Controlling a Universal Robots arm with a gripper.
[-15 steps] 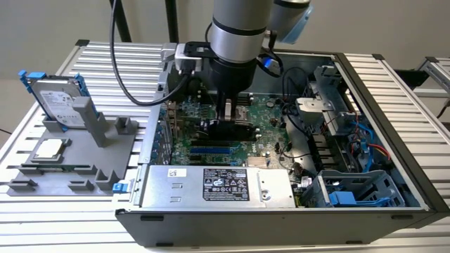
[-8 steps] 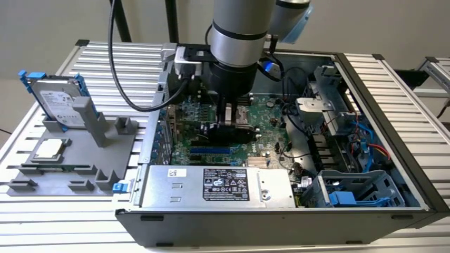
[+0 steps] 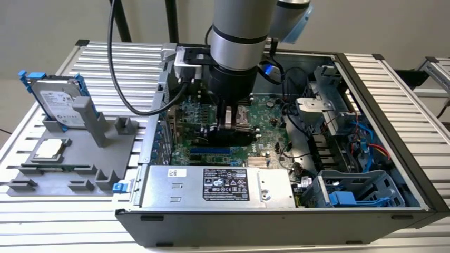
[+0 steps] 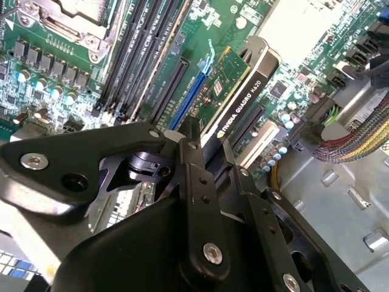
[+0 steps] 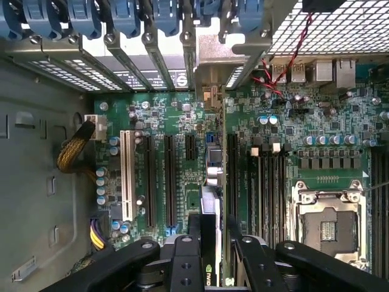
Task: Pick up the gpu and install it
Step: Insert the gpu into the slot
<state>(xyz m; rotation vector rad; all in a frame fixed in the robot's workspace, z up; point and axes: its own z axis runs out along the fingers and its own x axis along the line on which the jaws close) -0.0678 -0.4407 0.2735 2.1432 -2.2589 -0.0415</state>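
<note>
1. The fingers (image 4: 194,164) are shut tight on the gpu (image 4: 234,97). In the second wrist view one finger sits on each flat face and pinches the card by its near end.
2. The gripper (image 3: 226,126) is down inside the case (image 3: 393,100), right over the board (image 3: 211,113).
3. The gpu stands on its thin edge. Its green face is on one side and its black cooler on the other. It hangs over the long slots (image 5: 167,182), close to the board. I cannot tell if its bottom edge is touching a slot yet.
4. In the first wrist view the card (image 5: 209,201) looks like a thin strip running away from the fingers toward the back wall of the case, in line with the slots beside it.
5. To do this step well, I think the card must stay straight up and line up with one slot along its whole length. A tilt could make it jam. Its far end should also meet the gap in the back wall. The push should go straight down and be even.
6. On the exterior view's left, a gray stand (image 3: 77,163) holds a drive (image 3: 60,100) and a chip (image 3: 50,149), well apart from the case
</note>
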